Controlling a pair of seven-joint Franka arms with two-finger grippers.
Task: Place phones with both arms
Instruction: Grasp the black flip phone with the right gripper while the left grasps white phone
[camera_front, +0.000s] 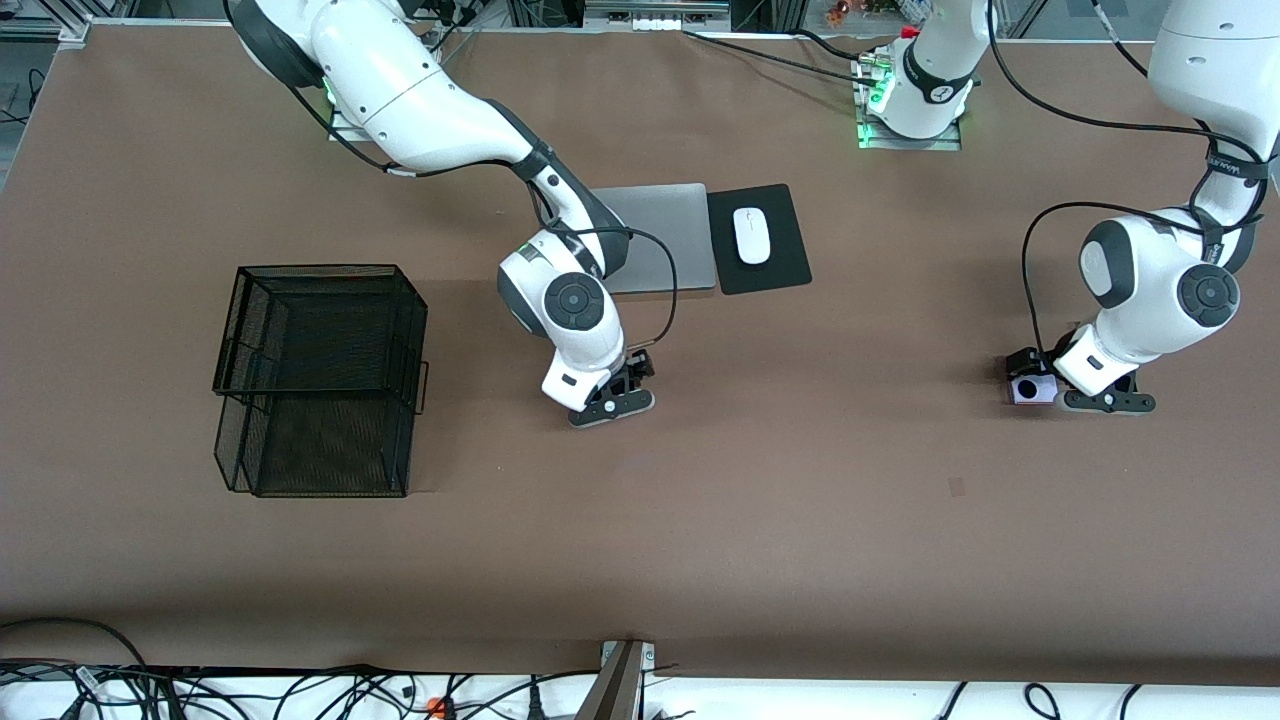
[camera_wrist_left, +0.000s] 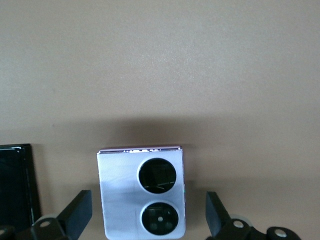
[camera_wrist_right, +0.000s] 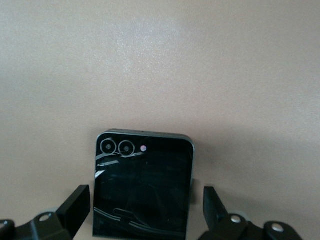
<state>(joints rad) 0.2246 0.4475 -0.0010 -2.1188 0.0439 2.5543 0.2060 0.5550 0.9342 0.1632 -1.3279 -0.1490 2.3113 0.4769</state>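
A squarish lilac-white phone with two black circles lies flat on the brown table at the left arm's end, where it also shows as the lilac phone. My left gripper is low over it, open, with one black finger on each side and a gap to the phone. Beside it lies a black phone, only its edge showing. At mid-table my right gripper is open astride a squarish black flip phone, its fingers clear of the phone. From the front this phone is hidden under the right gripper.
A black wire-mesh basket stands toward the right arm's end. A closed silver laptop and a white mouse on a black pad lie nearer the robots' bases. Cables run along the table's front edge.
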